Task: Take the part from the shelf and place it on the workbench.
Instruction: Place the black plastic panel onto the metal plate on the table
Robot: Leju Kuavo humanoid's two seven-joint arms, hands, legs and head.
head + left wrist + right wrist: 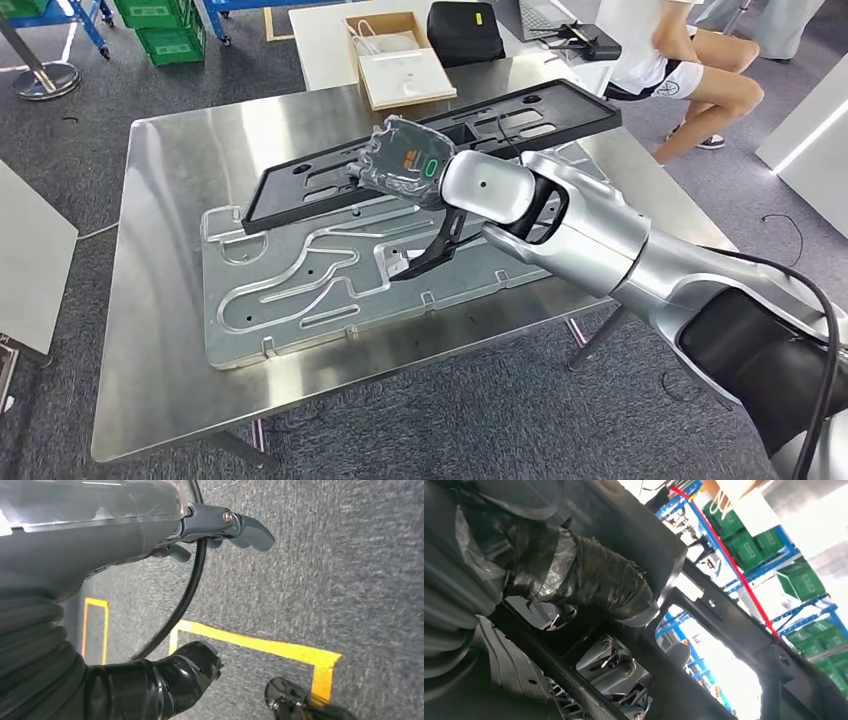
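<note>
A long black frame part [300, 185] with cut-outs lies slantwise over the steel workbench [170, 330], above a silver grooved plate [300, 290]. My right hand [405, 160] grips the frame near its middle, reaching in from the right. In the right wrist view the taped thumb [594, 580] lies over one face of the black frame [724, 615], with the other fingers [614, 670] under it. I cannot tell whether the frame touches the plate. My left hand [100, 535] hangs over the carpet, holding nothing, its fingers [250, 532] spread away from the thumb [195, 667].
Behind the workbench stands a white table with a cardboard box [400, 60] and a black bag [465, 30]. A person [680, 60] sits at the back right. Green crates [165, 30] stand at the back left. Yellow tape [260, 645] marks the floor.
</note>
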